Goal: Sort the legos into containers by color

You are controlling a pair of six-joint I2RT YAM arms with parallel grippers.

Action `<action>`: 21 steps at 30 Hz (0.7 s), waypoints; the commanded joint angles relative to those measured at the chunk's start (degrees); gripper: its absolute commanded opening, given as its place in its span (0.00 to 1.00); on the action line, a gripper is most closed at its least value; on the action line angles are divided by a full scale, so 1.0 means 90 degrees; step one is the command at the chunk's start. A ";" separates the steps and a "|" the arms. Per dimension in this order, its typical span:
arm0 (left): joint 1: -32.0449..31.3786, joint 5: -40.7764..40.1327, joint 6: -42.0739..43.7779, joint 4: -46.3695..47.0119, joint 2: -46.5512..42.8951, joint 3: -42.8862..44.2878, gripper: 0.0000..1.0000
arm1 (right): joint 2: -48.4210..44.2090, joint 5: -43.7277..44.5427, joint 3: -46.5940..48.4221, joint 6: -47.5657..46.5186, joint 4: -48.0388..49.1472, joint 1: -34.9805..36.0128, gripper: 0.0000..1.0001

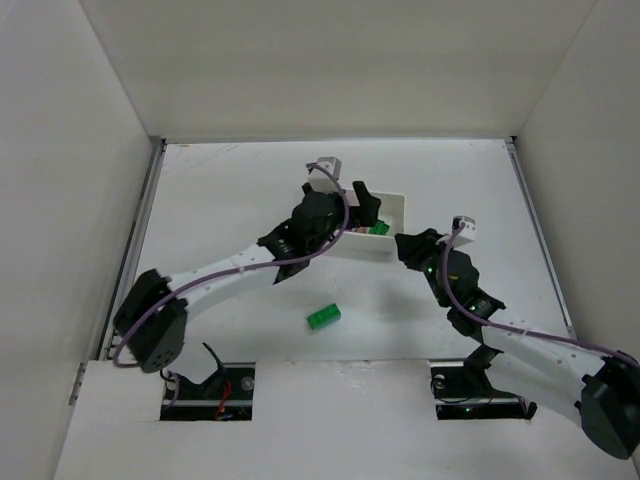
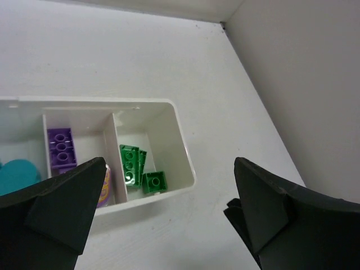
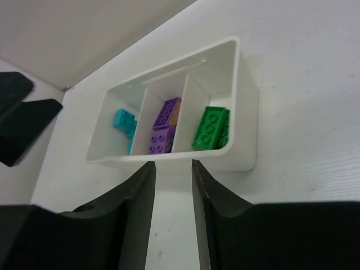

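Note:
The white tray (image 1: 402,203) stands at the centre back, with three compartments. In the left wrist view the tray (image 2: 181,147) holds cyan bricks (image 2: 19,175) on the left, a purple brick (image 2: 61,148) in the middle and green bricks (image 2: 135,164) on the right. The right wrist view shows the same tray (image 3: 245,112) with cyan (image 3: 124,120), purple (image 3: 163,127) and green (image 3: 210,128) bricks. One green brick (image 1: 323,317) lies loose on the table. My left gripper (image 1: 366,207) (image 2: 169,169) hangs over the tray, wide open and empty. My right gripper (image 1: 406,245) (image 3: 173,166) is just right of the tray, slightly open and empty.
White walls enclose the table on the left, back and right. The left arm stretches diagonally from the near left to the tray. The right arm reaches from the near right. The left gripper's black fingers (image 3: 22,121) show at the left of the right wrist view.

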 commanded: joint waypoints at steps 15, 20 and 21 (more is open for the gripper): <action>0.1121 -0.1495 -0.0155 -0.1559 -0.4779 -0.3799 1.00 | 0.1537 -0.0837 0.1782 -0.0479 -0.2271 0.3489 0.85; 0.1571 -0.1591 -0.0584 -0.1589 -0.4849 -0.4122 1.00 | 0.1742 -0.1012 0.1607 0.0672 -0.2264 0.3852 0.94; 0.1629 -0.1650 -0.0653 -0.1589 -0.4839 -0.4171 1.00 | 0.1839 -0.1099 0.1568 0.0839 -0.2137 0.3852 0.95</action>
